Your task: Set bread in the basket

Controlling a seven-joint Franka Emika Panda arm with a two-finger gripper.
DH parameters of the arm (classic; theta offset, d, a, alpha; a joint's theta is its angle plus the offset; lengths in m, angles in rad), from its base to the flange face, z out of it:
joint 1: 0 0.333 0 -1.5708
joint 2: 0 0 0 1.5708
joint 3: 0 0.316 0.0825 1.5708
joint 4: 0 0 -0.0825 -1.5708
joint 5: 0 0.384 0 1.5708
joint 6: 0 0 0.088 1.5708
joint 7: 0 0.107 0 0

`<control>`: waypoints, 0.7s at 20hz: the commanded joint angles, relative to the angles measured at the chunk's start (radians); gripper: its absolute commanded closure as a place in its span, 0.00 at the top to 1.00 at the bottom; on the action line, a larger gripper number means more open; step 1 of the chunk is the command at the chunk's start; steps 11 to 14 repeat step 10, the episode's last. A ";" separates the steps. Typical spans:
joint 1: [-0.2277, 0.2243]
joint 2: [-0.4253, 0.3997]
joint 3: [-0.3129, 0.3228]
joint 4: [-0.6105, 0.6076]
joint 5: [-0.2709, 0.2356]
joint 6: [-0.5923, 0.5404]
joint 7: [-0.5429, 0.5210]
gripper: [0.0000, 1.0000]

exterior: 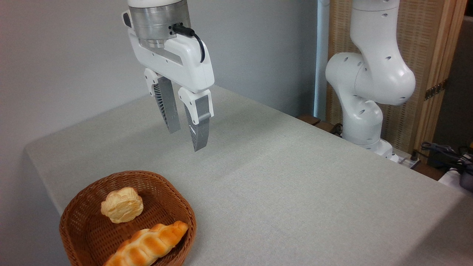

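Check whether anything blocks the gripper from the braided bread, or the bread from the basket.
Nothing visible does. The gripper hangs open above bare table, and the bread already lies in the basket, one end on the rim, beside the round pastry.

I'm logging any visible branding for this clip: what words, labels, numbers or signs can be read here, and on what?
None: no readable text on the white two-finger gripper, the reddish-brown woven wicker basket, the golden braided bread loaf, the pale round flaky pastry or the grey cloth-covered table.
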 commanded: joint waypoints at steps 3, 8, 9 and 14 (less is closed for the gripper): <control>-0.016 -0.017 0.020 -0.014 -0.002 -0.009 -0.016 1.00; -0.016 -0.019 0.020 -0.012 -0.002 -0.009 -0.019 1.00; -0.016 -0.019 0.020 -0.012 -0.003 -0.009 -0.025 1.00; -0.016 -0.017 0.020 -0.012 -0.003 -0.009 -0.026 1.00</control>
